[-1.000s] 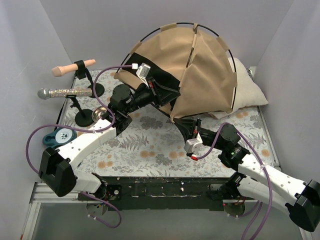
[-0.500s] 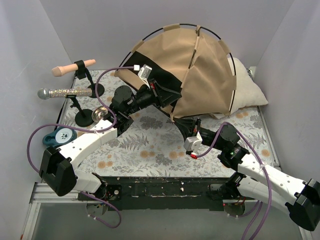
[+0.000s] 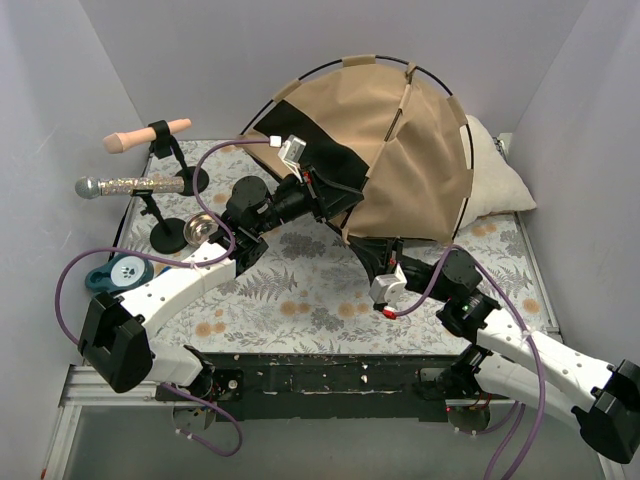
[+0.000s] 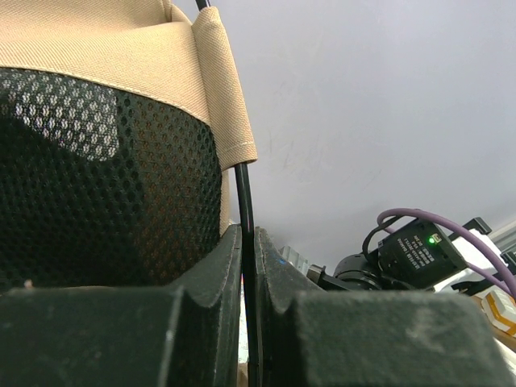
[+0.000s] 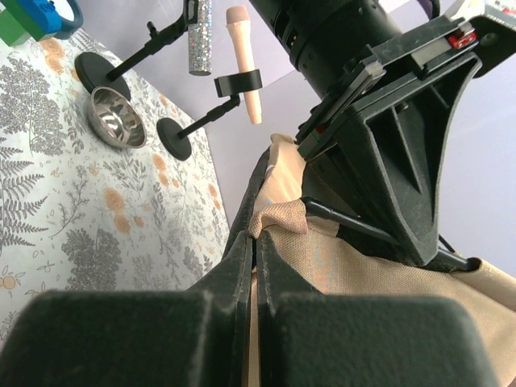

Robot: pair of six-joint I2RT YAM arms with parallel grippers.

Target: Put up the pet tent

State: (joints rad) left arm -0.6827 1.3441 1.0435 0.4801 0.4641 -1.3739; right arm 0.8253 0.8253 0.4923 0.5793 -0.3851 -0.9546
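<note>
The pet tent (image 3: 410,160) has shifted right, seemingly tilting.

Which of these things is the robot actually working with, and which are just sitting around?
In use: tent; its pole, pinched in the left hand; the tent's edge is pinched in the right hand.

Lying about: pillow, silver microphone, peach microphone, metal bowl, blue thing.
</note>
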